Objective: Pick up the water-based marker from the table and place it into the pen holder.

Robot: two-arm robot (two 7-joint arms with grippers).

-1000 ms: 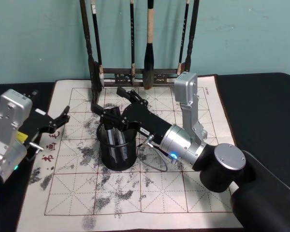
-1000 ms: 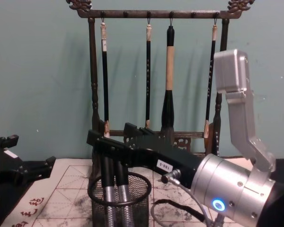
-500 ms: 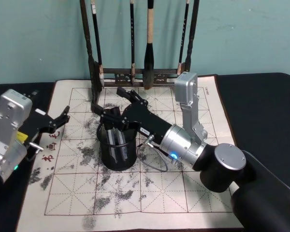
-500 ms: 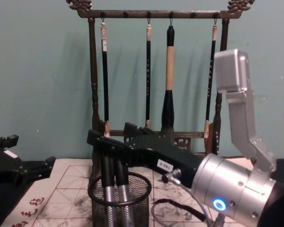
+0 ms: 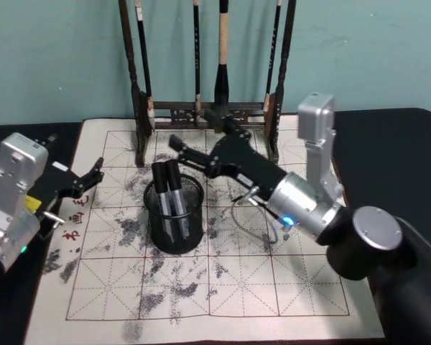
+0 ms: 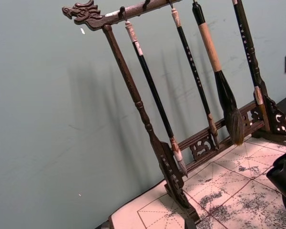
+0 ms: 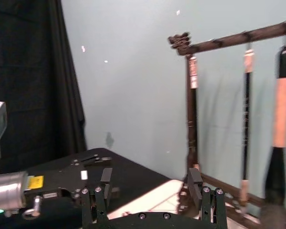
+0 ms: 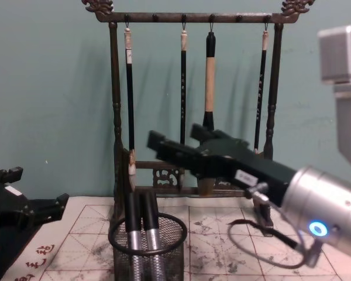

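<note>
Head view: the right gripper [image 5: 195, 147] hangs above the mat [image 5: 201, 287], its two fingers spread apart with nothing between them. Just below and in front of its fingertips stands the pen holder [image 5: 175, 228], a round black wire-mesh cup. Two markers [image 5: 169, 198] with black caps and grey bodies stand inside the cup, leaning side by side, and their caps rise above the rim. The gripper does not touch the markers or the cup.

In the chest view the right gripper [image 8: 164, 147] is higher than the pen holder [image 8: 147, 249] and a little to its right, and the markers [image 8: 141, 225] are upright under it. Behind the gripper stands the wooden brush rack [image 8: 193, 17] with four hanging brushes.

The left gripper [image 5: 86, 180] rests at the left edge of the mat, well apart from the cup, with its fingers spread and empty.
</note>
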